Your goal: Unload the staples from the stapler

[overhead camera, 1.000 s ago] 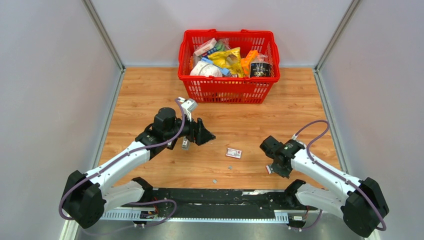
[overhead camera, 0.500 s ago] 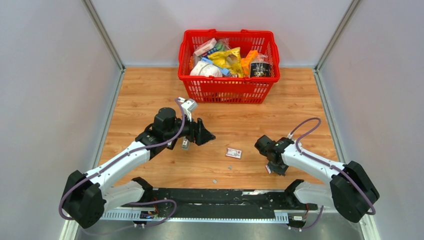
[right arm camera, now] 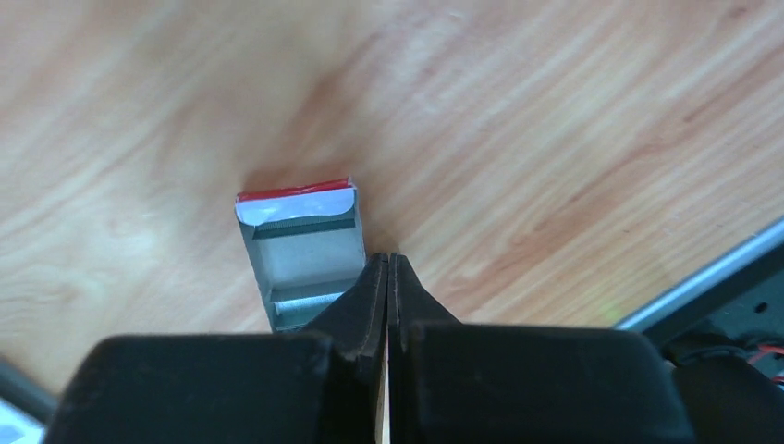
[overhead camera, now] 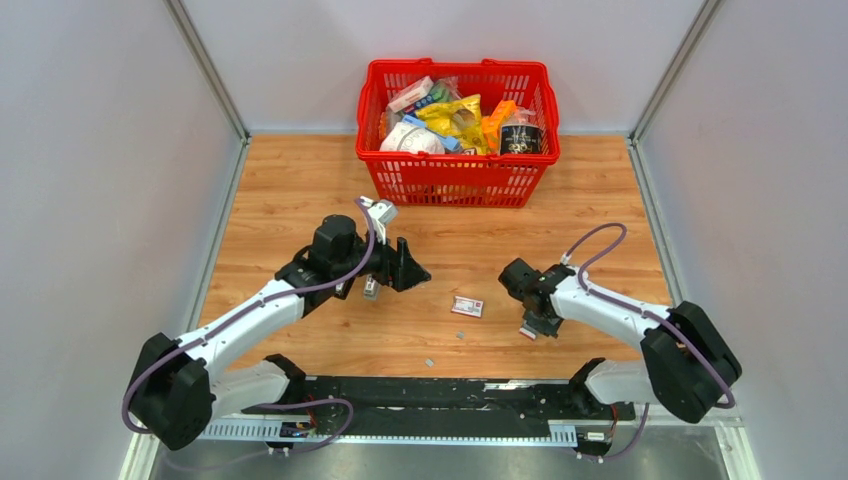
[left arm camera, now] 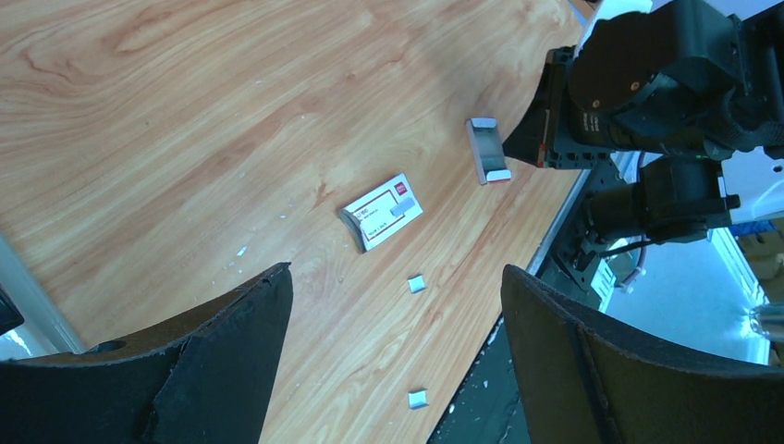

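Red basket [overhead camera: 455, 180] — white-red box [left arm camera: 382, 212] — silvery staples [left arm camera: 417, 284].

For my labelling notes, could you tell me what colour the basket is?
Red; the basket shows best in the top external view.

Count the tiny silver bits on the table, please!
2 staple bits: one beside the white-and-red box, one nearer the table's front edge. Others may be hidden.

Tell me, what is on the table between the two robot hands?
A small white-and-red box lies between the open left gripper and the shut right gripper. The top and left wrist views show it.
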### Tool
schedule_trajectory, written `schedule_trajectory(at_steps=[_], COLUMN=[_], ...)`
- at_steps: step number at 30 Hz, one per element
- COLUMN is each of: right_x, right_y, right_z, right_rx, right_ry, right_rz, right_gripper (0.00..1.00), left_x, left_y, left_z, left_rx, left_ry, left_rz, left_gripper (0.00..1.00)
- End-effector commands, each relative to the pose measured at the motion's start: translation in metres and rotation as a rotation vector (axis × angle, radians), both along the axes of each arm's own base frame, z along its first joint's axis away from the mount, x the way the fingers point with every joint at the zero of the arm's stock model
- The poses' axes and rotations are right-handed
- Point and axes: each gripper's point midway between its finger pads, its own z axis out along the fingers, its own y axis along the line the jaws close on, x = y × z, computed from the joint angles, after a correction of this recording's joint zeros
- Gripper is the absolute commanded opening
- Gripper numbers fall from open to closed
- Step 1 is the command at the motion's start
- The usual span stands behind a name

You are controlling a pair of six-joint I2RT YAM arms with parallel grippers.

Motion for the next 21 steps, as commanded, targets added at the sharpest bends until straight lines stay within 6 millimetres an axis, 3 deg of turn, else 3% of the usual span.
schedule_trajectory(at_steps=[1,5,9,21], right_x=[0.037,0.044,0.043,0.011], right_y=[0.031,0.049,0.054,0.062], right_z=[0.012,0.007,0.002,-0.002], right_rx=[0.079,0.142,0.145,0.193], right_ry=[-0.101,-0.087,-0.07,-0.038], right_rz=[0.03,0.05,0.064,0.119], right_gripper=[0.0,0.0,0.0,0.0], left_x=[0.006,0.007,0.007,0.008], left_y=[-0.002,-0.002,-0.002,0.0], left_z=[0.008,0.007,0.006,0.012], left_rx=[-0.001,0.004,0.011,0.0], left_ry=[-0.035,-0.032,-0.033,-0.037], left_rz=[-0.004,0.0,0.004,0.017], left_gripper=[0.9,0.9,0.9,0.9])
